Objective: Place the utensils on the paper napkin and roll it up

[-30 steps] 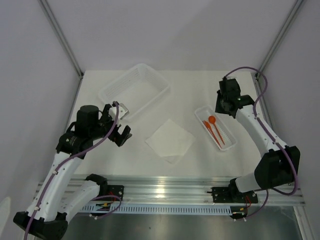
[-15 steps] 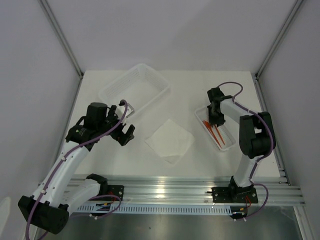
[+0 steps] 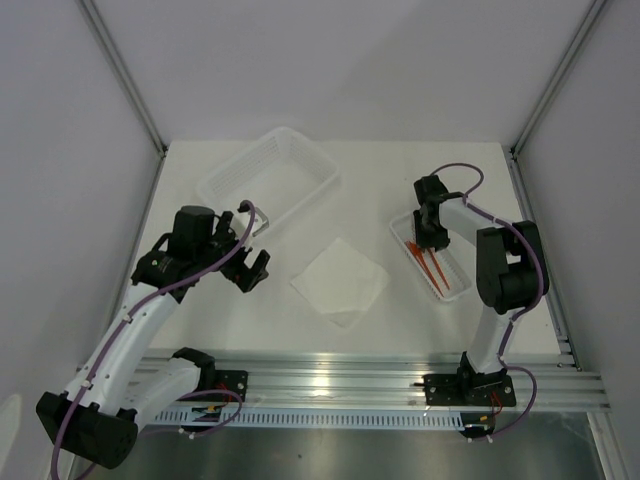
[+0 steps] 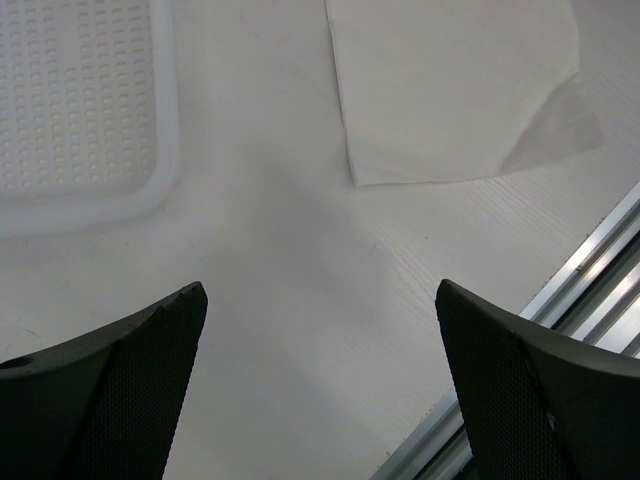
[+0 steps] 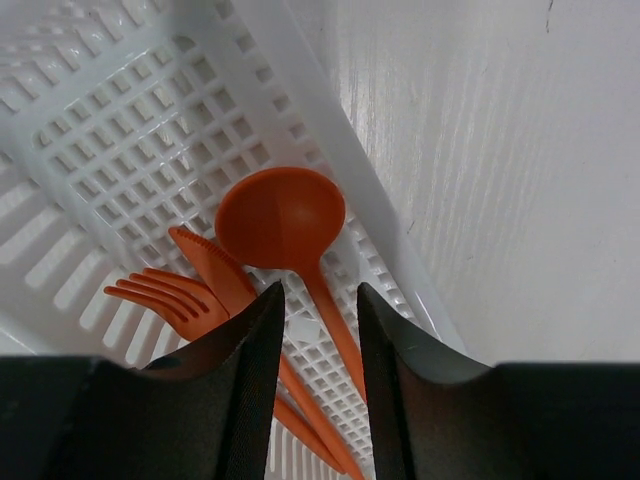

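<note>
The orange-red utensils (image 3: 428,264) lie in a narrow white tray (image 3: 455,283) at the right. In the right wrist view I see the spoon (image 5: 282,218), knife (image 5: 215,265) and fork (image 5: 170,300) on the tray's grid (image 5: 130,130). My right gripper (image 3: 430,240) is down in the tray, and its jaws (image 5: 318,290) stand partly open on either side of the spoon's handle without touching it. The white paper napkin (image 3: 340,280) lies flat mid-table, one near corner folded over (image 4: 550,130). My left gripper (image 3: 250,268) is open and empty, just left of the napkin (image 4: 450,90).
A large white mesh basket (image 3: 320,163) stands at the back left; its corner shows in the left wrist view (image 4: 165,150). An aluminium rail (image 3: 330,385) runs along the near table edge. Grey walls close in both sides.
My right arm has swung down from the back right into the tray, jaws over the spoon. My left gripper has moved a little lower. Little has changed in the last half second.
</note>
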Controlling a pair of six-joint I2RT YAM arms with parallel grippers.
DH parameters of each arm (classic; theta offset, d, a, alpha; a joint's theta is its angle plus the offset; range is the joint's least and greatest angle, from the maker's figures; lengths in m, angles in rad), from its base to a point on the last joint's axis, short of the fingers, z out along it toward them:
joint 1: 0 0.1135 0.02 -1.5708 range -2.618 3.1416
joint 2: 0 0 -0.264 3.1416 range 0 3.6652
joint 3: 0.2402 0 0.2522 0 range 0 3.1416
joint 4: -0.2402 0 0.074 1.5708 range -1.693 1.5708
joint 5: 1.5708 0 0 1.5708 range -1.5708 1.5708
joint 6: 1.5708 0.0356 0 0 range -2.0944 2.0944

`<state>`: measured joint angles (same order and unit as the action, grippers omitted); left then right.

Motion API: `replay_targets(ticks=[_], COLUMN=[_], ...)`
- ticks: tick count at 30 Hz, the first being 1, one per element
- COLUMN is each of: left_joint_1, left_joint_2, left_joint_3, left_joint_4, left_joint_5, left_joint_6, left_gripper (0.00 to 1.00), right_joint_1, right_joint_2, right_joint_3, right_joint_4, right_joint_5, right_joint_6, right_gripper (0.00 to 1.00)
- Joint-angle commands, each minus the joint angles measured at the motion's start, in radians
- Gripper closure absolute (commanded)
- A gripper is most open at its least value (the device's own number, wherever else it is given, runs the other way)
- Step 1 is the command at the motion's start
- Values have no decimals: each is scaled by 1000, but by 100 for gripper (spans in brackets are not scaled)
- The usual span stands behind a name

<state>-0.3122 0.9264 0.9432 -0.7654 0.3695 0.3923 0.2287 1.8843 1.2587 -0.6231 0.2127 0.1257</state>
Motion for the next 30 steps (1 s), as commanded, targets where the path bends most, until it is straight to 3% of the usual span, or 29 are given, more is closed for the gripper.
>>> replay_targets(ticks=[1,6,17,22,30], left_joint_1=[-5,-5,-5,-5,-5], left_joint_2=[-24,-34,-47,-49,-51], left_joint_3=[-9,-14,-20,-20,-26], left_joint_4=[17,17,21,20,23], left_joint_5=[6,5,5,8,9], left_joint_6=[-4,-3,-1,-1,2], left_gripper=[1,1,0,1,0], right_joint_1=[0,0,6,44,86], right_joint_2=[16,10,-56,-68,-134], right_joint_3=[-10,-28,-38,-15,70], right_joint_4=[29,40,40,11,-49], right_joint_5=[-4,-68,-93,-6,142], right_joint_6=[-24,-31,-54,-69,-84], right_gripper=[60,64,88,100,100])
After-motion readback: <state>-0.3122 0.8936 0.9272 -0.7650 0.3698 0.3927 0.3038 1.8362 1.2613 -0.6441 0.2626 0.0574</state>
